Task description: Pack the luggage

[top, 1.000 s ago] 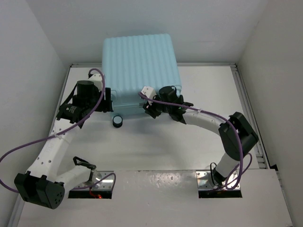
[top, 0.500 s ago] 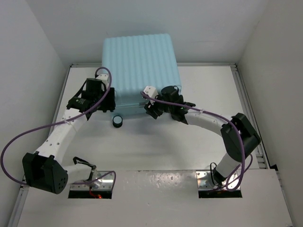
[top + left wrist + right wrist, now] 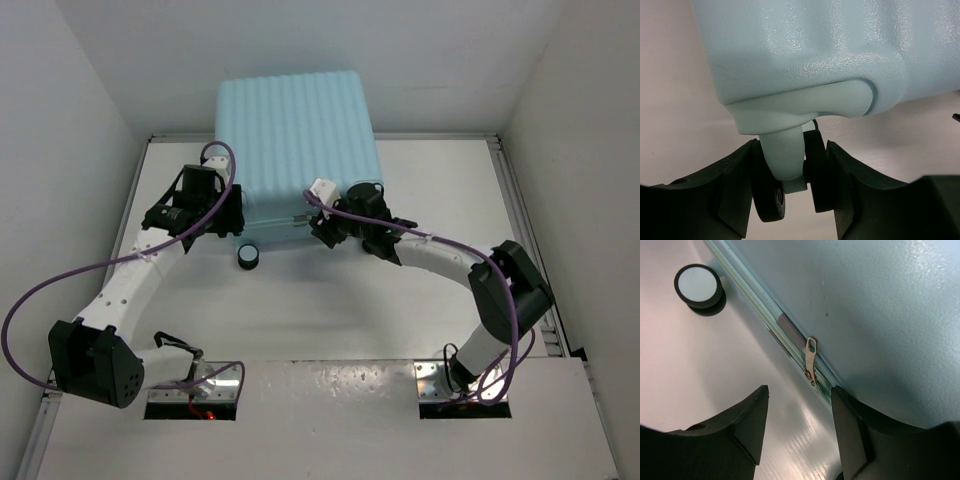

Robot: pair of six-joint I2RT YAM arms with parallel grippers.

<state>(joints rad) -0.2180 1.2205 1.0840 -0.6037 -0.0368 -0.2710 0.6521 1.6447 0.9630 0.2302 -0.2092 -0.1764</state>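
Aqua luggage (image 3: 880, 315) zipper pull (image 3: 811, 360), right-wrist view

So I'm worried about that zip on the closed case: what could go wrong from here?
1. The right gripper is open, with the zipper pull lying flat against the luggage; closing may miss it.
2. The left gripper holds only a caster wheel, which may swivel, so the case could slide when the zip is tugged.

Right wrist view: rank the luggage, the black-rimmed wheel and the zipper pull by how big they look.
1. luggage, fills most of the frame.
2. wheel.
3. zipper pull, about as long but far thinner.
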